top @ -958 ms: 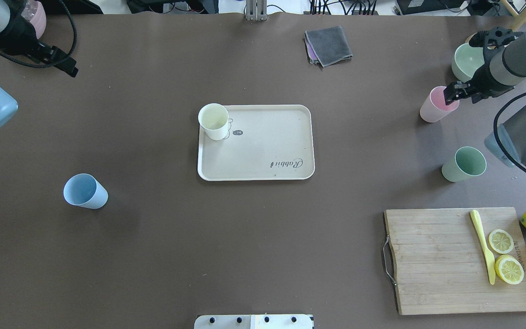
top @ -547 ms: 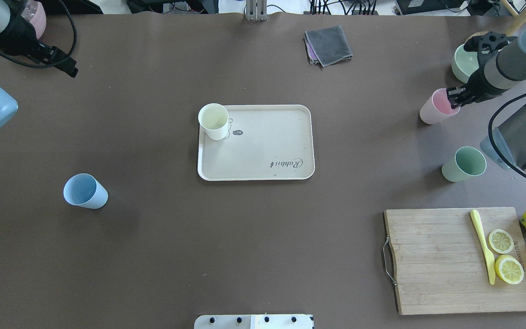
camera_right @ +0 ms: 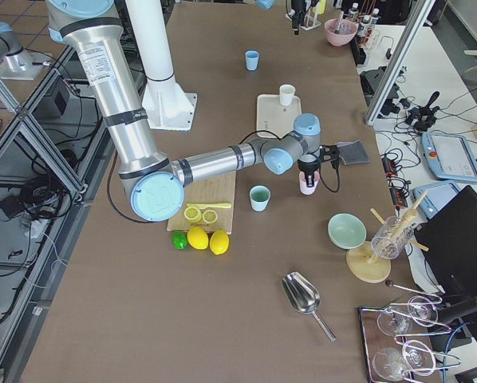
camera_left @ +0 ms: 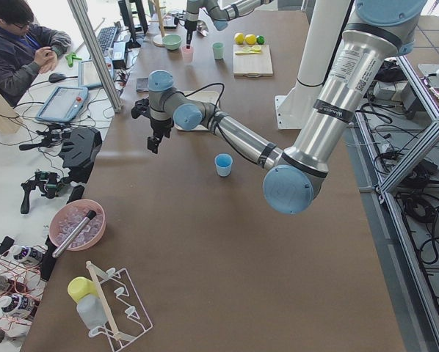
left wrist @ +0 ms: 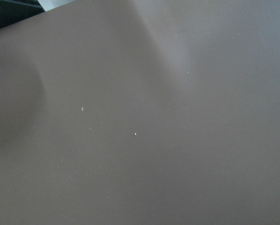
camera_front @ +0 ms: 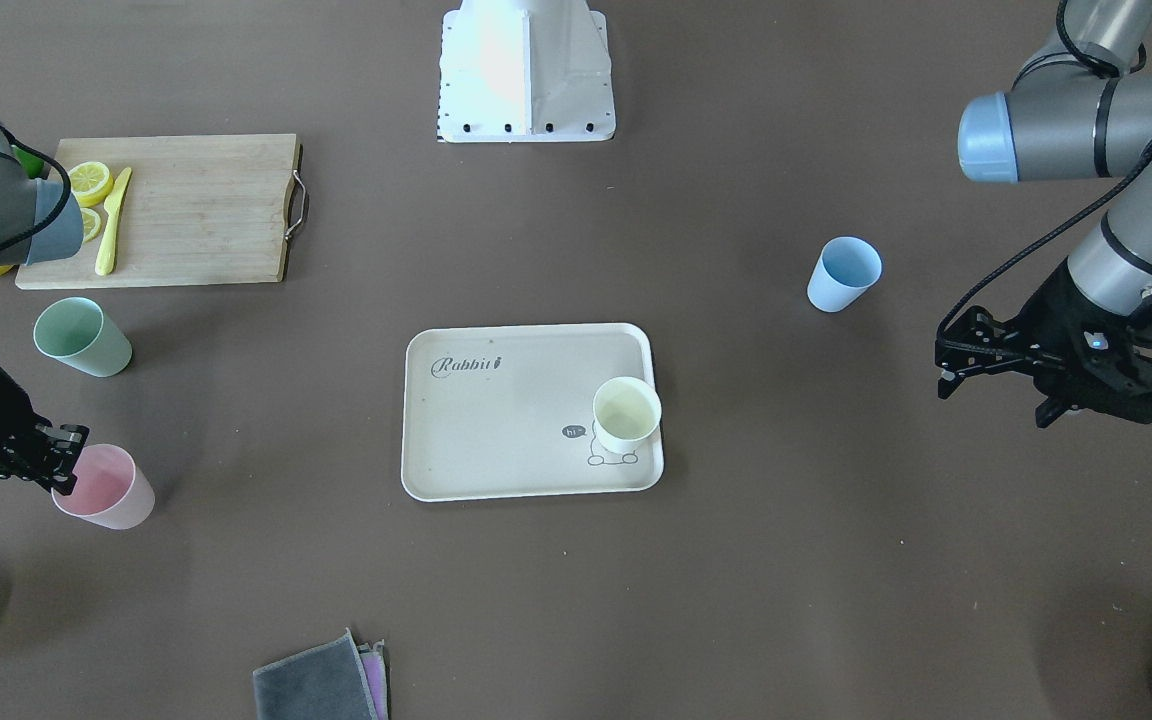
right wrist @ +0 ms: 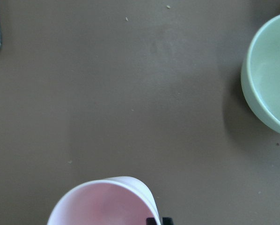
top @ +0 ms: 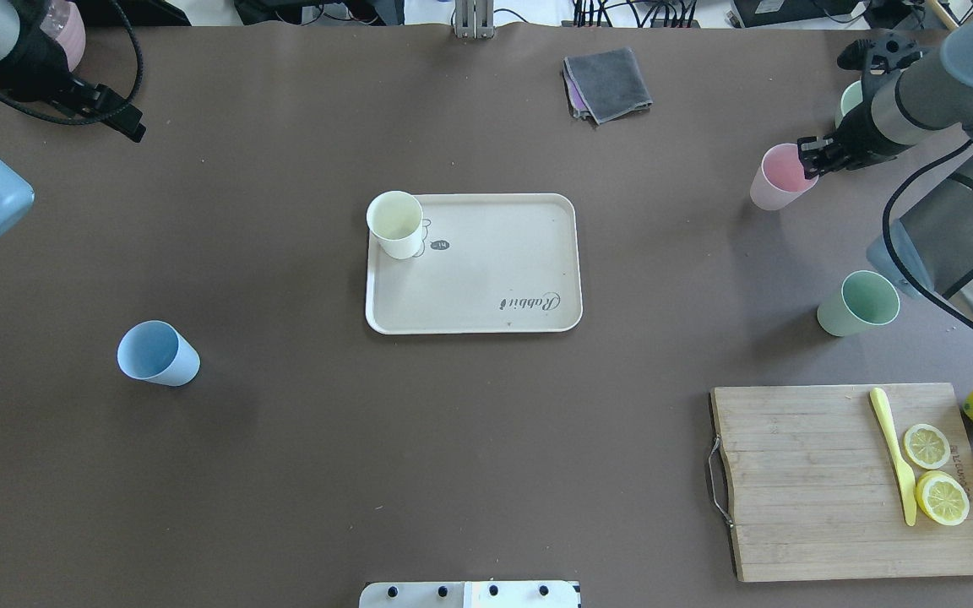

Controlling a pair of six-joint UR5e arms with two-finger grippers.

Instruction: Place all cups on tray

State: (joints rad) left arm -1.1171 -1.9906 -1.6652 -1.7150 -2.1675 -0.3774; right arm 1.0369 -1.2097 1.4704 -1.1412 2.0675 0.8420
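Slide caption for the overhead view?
Right gripper grips pink cup at its rim; yellow cup on the tray; blue cup and mint cup off it.

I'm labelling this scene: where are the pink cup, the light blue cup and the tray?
pink cup (top: 774, 179), overhead view, inner wall.
light blue cup (top: 153, 353), overhead view, open mouth.
tray (top: 486, 262), overhead view, bare floor.

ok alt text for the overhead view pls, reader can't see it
Seen from above, the right gripper grips the rim of a pink cup at the far right of the table. A yellow cup stands on the cream tray in the middle, while a blue cup on the left and a green cup on the right stand off it.
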